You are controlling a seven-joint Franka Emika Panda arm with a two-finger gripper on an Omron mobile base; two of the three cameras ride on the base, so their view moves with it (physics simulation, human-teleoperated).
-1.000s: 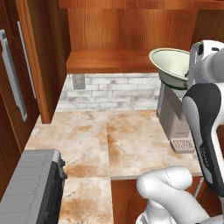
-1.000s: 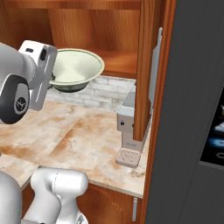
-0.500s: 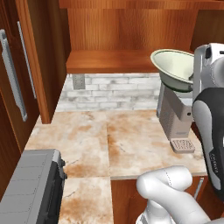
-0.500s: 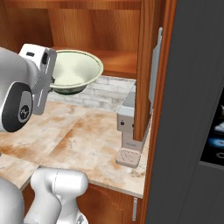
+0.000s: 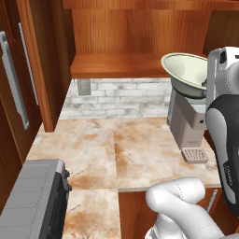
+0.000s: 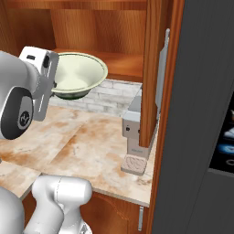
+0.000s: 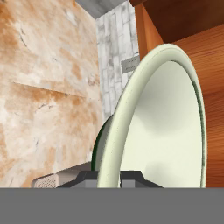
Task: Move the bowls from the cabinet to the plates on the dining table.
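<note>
My gripper (image 7: 109,176) is shut on the rim of the cream bowl (image 5: 186,74), which has a dark green band on its outside (image 7: 99,144). The bowl (image 6: 75,75) hangs tilted in the air in front of the open cabinet's wooden shelf (image 5: 116,65), above the coffee machine. In the hand view the bowl's pale inside (image 7: 166,127) faces right and its rim runs down between my two fingertips. The plates and the dining table are out of view.
A grey coffee machine (image 5: 186,123) stands on the marbled counter (image 5: 116,149) under the bowl. The cabinet doors (image 5: 14,84) (image 6: 153,68) stand open on both sides. A grey appliance (image 5: 32,205) sits at the front left. A dark tall panel (image 6: 201,114) bounds the right.
My hand has drawn back a little from the cabinet toward the base, carrying the bowl with it. The grip is unchanged.
</note>
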